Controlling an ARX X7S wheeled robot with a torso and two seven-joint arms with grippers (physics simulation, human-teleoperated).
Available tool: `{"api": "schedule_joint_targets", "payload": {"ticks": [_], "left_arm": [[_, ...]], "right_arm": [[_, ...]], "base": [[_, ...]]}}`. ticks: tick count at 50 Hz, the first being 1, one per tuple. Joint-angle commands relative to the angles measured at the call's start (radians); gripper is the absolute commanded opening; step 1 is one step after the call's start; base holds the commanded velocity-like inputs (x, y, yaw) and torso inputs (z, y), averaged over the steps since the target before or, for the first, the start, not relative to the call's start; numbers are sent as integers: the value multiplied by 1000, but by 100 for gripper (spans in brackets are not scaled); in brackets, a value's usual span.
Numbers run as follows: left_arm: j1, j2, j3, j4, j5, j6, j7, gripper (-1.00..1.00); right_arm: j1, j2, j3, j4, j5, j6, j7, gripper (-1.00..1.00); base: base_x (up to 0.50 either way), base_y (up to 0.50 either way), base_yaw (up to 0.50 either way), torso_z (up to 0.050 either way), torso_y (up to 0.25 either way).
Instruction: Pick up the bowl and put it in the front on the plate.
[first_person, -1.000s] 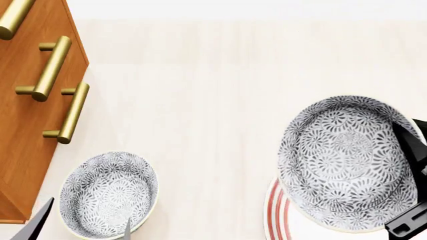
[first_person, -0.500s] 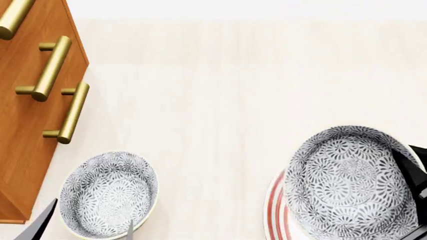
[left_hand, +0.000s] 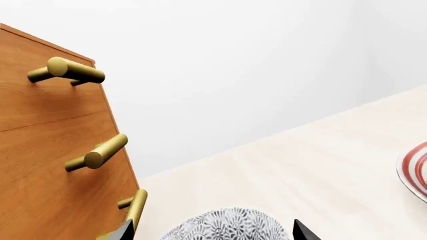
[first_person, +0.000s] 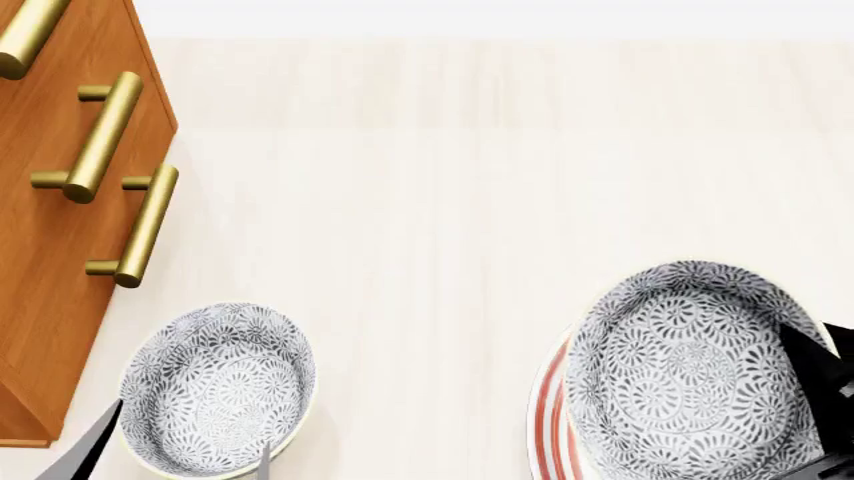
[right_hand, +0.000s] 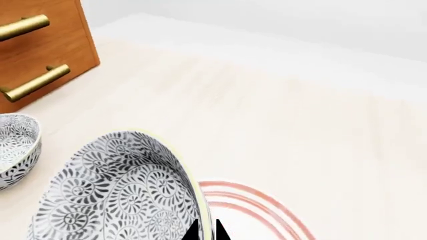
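— What did the pale wooden tabletop (first_person: 441, 200) look like, against that plain white wall?

— The patterned bowl (first_person: 687, 375) sat low at the head view's right, over the red-ringed plate (first_person: 550, 420), whose rim showed just at the bowl's left edge. A second earlier it had been higher in that view and looked larger; it had come down toward the plate since. Whether it touched the plate, I could not tell.

— And the right gripper (right_hand: 205, 231)?

— Its dark fingers were pinched on the bowl's rim, one inside, one outside, closed tight on it.

— Anything in the bowl?

— Nothing visible, only its floral pattern. The second patterned bowl (first_person: 218, 388), at the lower left near the wooden drawer cabinet (first_person: 54, 250) with brass handles (first_person: 104, 135), also showed only its pattern and had not shifted.

— The left gripper (first_person: 171, 450)?

— Its fingers stood spread wide, straddling that second bowl, one on each side.
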Motion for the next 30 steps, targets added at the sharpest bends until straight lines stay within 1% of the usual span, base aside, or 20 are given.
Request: {"api": "schedule_joint_targets", "payload": {"ticks": [1,6,30], "left_arm": [[-3,0,0,-9,-23,0,5,100],[-5,0,3,-10,-27,-1,6,100],[-5,-5,8,-5,-33,-10,4,100]], "right_arm": [[41,-39,-2,32,13,23,4,-100],[50,-63,-9,66,2,46,10,-100],[20,-99,-35,93,-43,55,20,-100]], "base": [[0,0,0,0,10],[0,0,0,0,0],[0,0,0,1,0]]}}
